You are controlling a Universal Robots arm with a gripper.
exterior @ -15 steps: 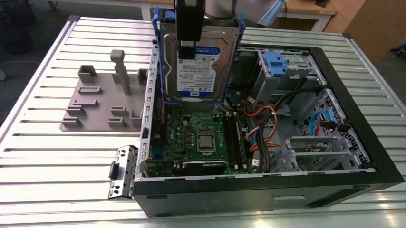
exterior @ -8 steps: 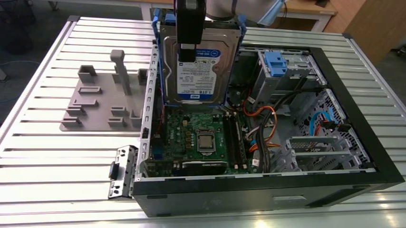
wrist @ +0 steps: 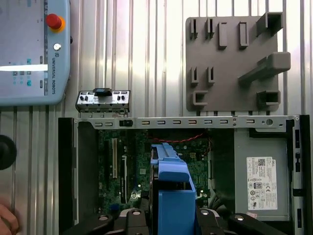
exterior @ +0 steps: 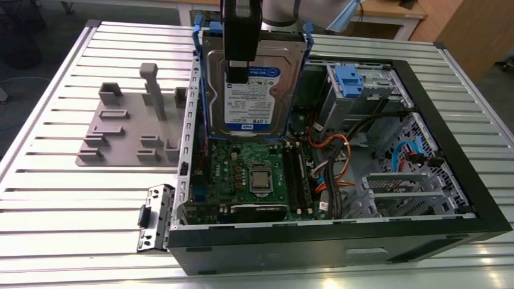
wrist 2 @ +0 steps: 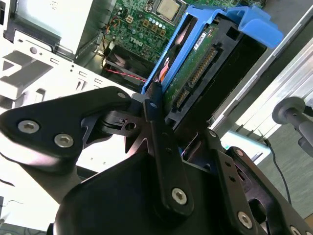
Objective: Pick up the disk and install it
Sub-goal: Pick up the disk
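While the claw point(exterior: 238, 71) pinches the disk point(exterior: 255, 90) across its flat faces, the disk hangs on end above the open computer case point(exterior: 454, 147) on the worktop point(exterior: 64, 205), over the motherboard point(exterior: 249, 174). Its long axis runs straight down from the claw; the grey drive cage point(exterior: 353, 90) lies just toward the exterior view's right
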